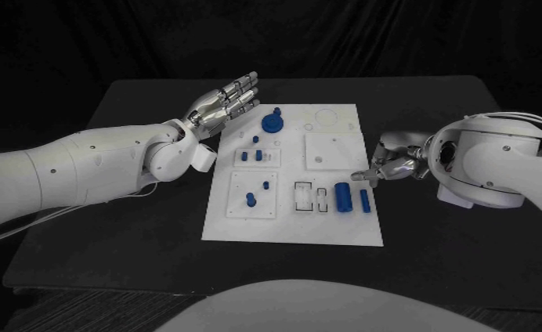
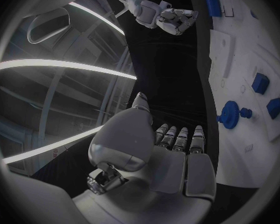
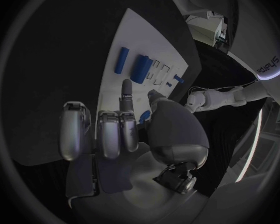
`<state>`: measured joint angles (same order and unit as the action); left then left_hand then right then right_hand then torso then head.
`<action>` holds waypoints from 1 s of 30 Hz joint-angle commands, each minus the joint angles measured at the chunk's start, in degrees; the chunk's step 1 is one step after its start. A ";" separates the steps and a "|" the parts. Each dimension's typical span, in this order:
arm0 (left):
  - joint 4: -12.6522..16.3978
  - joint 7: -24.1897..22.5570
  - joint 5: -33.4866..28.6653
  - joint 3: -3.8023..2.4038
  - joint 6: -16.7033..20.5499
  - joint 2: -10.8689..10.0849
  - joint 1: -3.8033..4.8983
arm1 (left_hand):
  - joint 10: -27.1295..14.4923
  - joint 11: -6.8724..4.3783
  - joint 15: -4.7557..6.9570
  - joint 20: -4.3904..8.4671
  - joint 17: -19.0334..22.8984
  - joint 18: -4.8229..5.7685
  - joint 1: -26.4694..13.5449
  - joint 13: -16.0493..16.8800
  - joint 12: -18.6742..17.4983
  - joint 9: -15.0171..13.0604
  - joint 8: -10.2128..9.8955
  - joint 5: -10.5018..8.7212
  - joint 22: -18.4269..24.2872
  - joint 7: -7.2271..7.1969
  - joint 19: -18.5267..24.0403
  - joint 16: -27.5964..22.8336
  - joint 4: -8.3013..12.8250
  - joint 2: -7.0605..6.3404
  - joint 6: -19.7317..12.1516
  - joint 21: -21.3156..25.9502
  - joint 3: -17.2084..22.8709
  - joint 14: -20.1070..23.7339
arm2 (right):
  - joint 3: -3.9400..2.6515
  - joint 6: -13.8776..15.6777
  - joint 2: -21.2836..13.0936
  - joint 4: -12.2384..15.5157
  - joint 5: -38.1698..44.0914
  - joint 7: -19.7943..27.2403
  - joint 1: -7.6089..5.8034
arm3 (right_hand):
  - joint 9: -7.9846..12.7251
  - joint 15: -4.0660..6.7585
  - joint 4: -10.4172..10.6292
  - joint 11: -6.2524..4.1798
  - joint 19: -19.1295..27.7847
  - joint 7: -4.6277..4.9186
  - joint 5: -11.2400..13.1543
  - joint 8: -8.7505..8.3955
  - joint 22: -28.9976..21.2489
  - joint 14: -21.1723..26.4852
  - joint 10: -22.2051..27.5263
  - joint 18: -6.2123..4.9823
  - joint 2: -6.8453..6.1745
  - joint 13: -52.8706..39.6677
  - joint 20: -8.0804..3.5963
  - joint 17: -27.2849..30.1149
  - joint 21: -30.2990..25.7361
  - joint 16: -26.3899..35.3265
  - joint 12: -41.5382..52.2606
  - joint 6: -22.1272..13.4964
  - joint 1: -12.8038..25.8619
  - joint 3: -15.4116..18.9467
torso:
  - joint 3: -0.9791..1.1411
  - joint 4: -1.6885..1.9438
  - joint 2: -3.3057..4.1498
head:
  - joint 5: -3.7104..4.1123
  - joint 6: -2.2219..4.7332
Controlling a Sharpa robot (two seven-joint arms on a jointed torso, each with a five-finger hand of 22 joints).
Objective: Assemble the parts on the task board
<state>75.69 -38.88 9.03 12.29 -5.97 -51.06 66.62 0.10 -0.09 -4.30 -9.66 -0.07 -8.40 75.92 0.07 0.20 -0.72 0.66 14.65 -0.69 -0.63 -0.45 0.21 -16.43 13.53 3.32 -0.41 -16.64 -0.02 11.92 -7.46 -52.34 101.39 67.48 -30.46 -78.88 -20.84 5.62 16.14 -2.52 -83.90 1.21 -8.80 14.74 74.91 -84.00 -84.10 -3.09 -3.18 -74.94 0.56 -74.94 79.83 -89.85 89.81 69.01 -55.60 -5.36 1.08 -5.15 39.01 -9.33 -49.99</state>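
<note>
The white task board [image 1: 334, 226] lies in the middle of the black table. On it sit a blue gear [image 1: 272, 123], two small blue blocks [image 1: 261, 156], two blue pegs [image 1: 258, 192], a blue cylinder [image 1: 342, 197] and a blue bar [image 1: 365, 200]. My left hand [image 1: 226, 102] hovers flat, fingers stretched out and apart, just off the board's far left corner and beside the gear [image 2: 230, 115]. It holds nothing. My right hand [image 1: 388, 163] hangs by the board's right edge, close to the bar [image 3: 121, 59] and cylinder [image 3: 140, 68]. Its fingers are loosely bent with nothing in them.
Bare black tabletop [image 1: 135, 214] surrounds the board on all sides. The board [image 3: 146, 40] also carries several empty outlined sockets [image 1: 312, 196] and a square recessed plate [image 1: 331, 149]. A dark curtain hangs behind the table.
</note>
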 commanded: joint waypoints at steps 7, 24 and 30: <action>-0.12 -7.91 -0.31 -0.05 -0.13 0.31 -0.11 | -0.10 0.22 -0.16 -0.21 0.07 -0.95 0.55 -0.07 -0.20 -0.05 0.18 0.19 0.02 0.02 0.07 -0.21 -0.09 -0.16 0.32 0.07 0.36 0.02 | -0.02 1.33 1.77 -0.89 -3.31 -3.68 1.11 | -24.13 1.90 0.11 -2.21 -2.95 -2.35 1.14 15.79 12.17 -5.86 -5.90 0.80 0.54 -15.06 -2.09 -14.37 1.22 0.22 0.19 -5.71 1.48 2.32 | -0.11 -0.01 -0.09 | 0.02 -0.01; -0.71 -7.37 -0.31 -0.05 -0.77 0.83 -0.16 | -0.10 0.28 -0.27 -0.34 0.07 -1.02 0.60 -0.07 -0.20 -0.03 0.15 0.22 0.00 0.56 0.05 -0.21 -0.11 -0.09 0.26 0.06 0.41 0.02 | -0.02 0.77 4.62 -2.89 -2.72 -5.61 2.46 | -37.45 2.64 -1.17 -2.79 -2.73 -2.86 0.81 21.88 12.00 -5.51 -5.90 0.75 0.27 -15.06 -2.33 -12.64 0.98 1.14 0.19 -9.51 -0.01 2.93 | -0.17 0.03 -0.16 | -0.05 -0.01; -0.78 -7.30 -0.31 -0.05 -0.89 0.90 -0.17 | -0.10 0.28 -0.27 -0.34 0.07 -1.02 0.60 -0.07 -0.20 -0.03 0.15 0.22 0.00 0.56 0.05 -0.21 -0.11 -0.09 0.26 0.06 0.41 0.02 | -0.02 0.08 5.41 -3.62 -1.81 -5.91 2.95 | -38.18 2.41 -0.76 -2.45 -2.58 -2.38 1.99 20.07 11.87 -5.42 -5.90 0.67 0.09 -15.06 -2.20 -12.18 0.60 1.39 0.19 -12.06 0.59 3.35 | -0.15 -0.05 -0.12 | -0.37 -0.01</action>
<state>74.85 -38.88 9.03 12.29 -6.19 -50.25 66.53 0.10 -0.10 -4.30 -9.66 -0.09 -8.40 75.92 0.08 0.20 -0.70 0.66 14.65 -0.69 -0.41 -0.45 0.21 -16.59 13.53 3.50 -0.41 -16.48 -0.02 11.91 -6.85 -47.00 97.84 64.74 -34.73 -76.08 -59.02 8.03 15.41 -5.06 -84.05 -1.06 -6.76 34.77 74.94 -84.00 -84.01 -3.10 -2.90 -74.93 -1.43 -74.93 80.75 -88.73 89.80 57.11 -54.91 -2.13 0.92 -5.16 38.86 -9.57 -49.99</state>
